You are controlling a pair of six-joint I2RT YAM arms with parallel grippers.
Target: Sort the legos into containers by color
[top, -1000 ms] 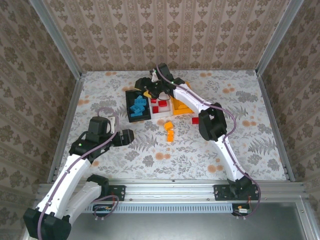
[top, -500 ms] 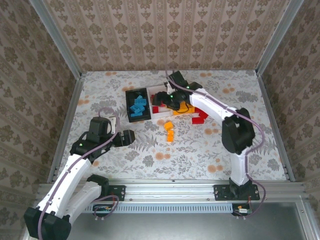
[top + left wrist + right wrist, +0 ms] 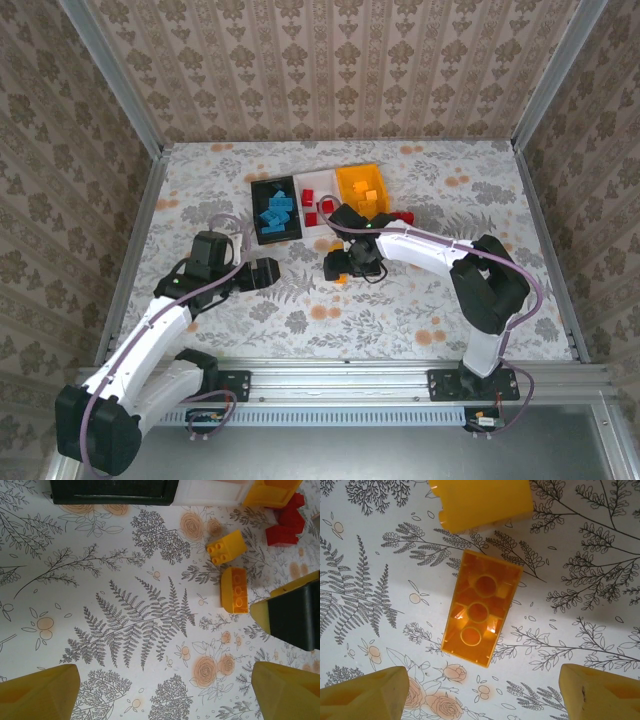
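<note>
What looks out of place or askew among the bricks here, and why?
One orange brick lies upside down on the table, hollow underside up. Red bricks sit loose beside the orange bin.

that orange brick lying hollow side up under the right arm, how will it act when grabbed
The orange brick looks like hard moulded plastic, so it should stay stiff when squeezed. Its hollow underside shows, so it is probably light and may skid on the table if nudged. Flat and boxy, it is unlikely to roll.
</note>
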